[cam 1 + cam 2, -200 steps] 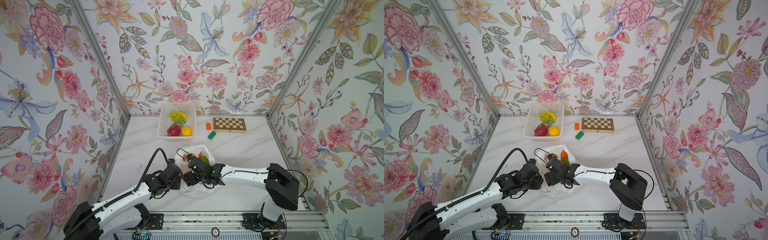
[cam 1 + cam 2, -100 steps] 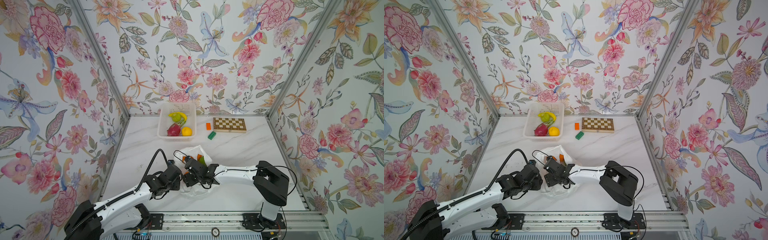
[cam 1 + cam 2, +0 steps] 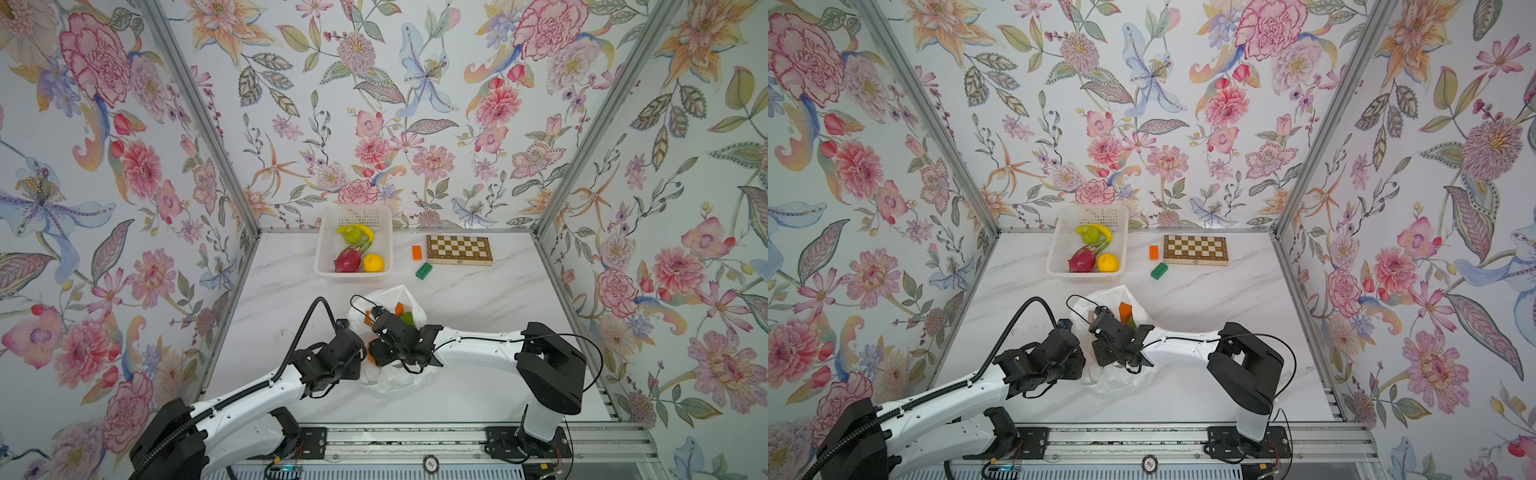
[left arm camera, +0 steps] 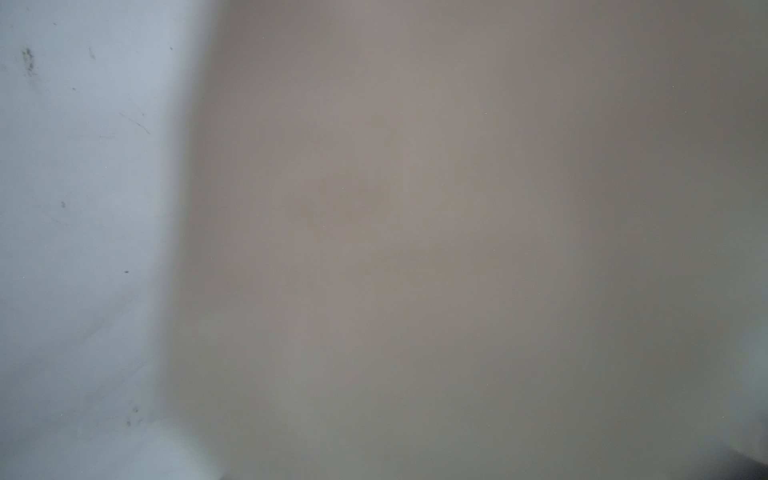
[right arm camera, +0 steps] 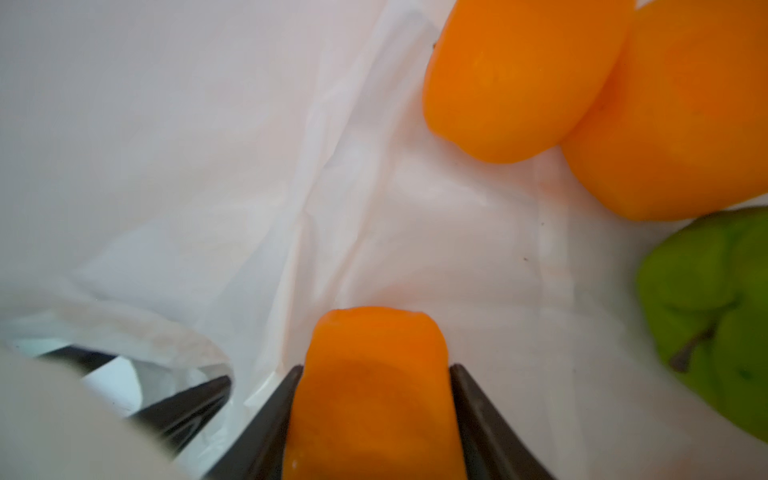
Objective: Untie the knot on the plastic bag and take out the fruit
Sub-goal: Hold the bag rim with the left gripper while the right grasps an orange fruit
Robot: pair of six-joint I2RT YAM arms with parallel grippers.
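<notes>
- Dark tapered fingers (image 5: 478,415) of the right gripper (image 5: 376,370) are closing on a smooth orange (image 5: 374,424) inside the crinkly white bag (image 5: 208,145).
- Grip of the left gripper (image 3: 358,347): hidden, cannot tell.

Top views: a pair high over the front rail, facing down and toward the back wall; far enough to take in the whole table (image 3: 478,403), both arms, the basket (image 3: 355,214) and the chessboard (image 3: 459,249).
Offset between them: slight, sideways.
Left wrist view: so near something pale that all is blur; only a strip of scuffed white surface (image 4: 62,208) is sharp.
Right wrist view: inside the plastic bag (image 5: 208,124), very near, looking out between two dark fingers (image 5: 274,419) at an orange fruit (image 5: 374,395).
Shared: the bag and its fruit, in both top views and the right wrist view.
</notes>
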